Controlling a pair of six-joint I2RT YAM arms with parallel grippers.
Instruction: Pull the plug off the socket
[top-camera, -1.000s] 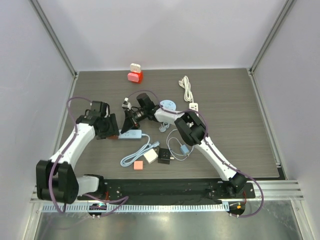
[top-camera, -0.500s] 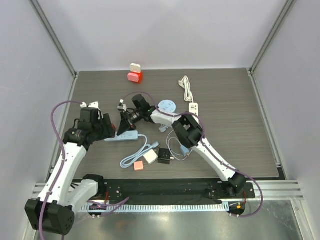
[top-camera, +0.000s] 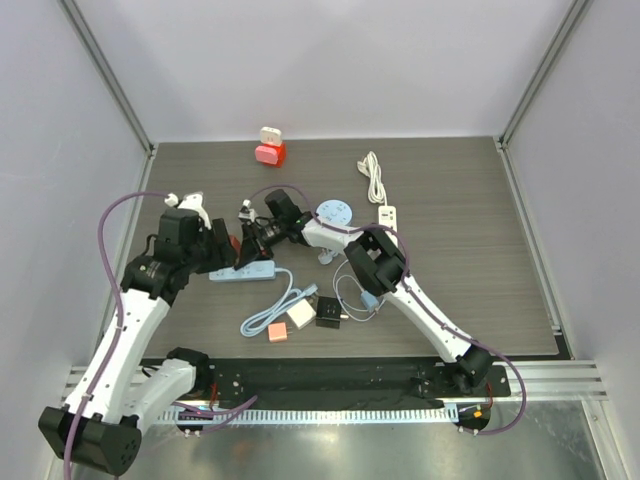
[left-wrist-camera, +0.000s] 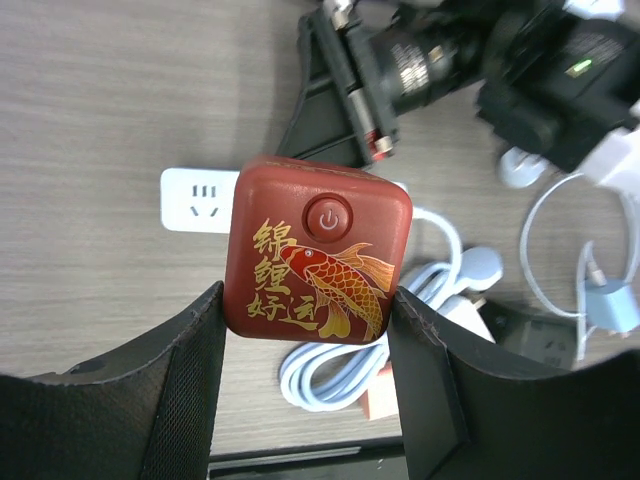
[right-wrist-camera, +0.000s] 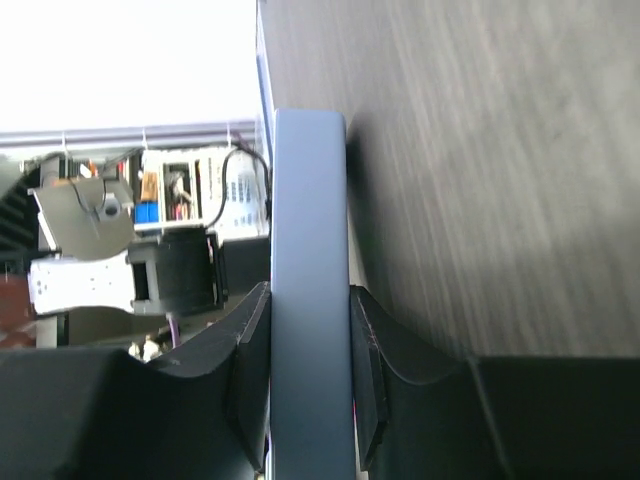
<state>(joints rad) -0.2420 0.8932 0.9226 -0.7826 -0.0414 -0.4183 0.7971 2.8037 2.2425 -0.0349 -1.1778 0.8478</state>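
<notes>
The left gripper (left-wrist-camera: 305, 335) is closed on the red plug (left-wrist-camera: 318, 250), one black pad pressed to each side of the square body with the gold koi and the power button facing up. From overhead, the plug sits at about nine o'clock on the table (top-camera: 450, 300). The pale blue power strip (top-camera: 247, 272) lies just at its five o'clock. The right gripper (right-wrist-camera: 310, 345) is at the plug's three o'clock, pinching the strip's edge between its fingers and bracing it.

I'd say the pull itself is done. One arm is steadying the strip and the other has the plug. In the left wrist view an open socket face shows at the plug's ten o'clock, and the plug is clear of the strip. The next move should be to open the right gripper and let go of the strip, then set the plug down with the left.
</notes>
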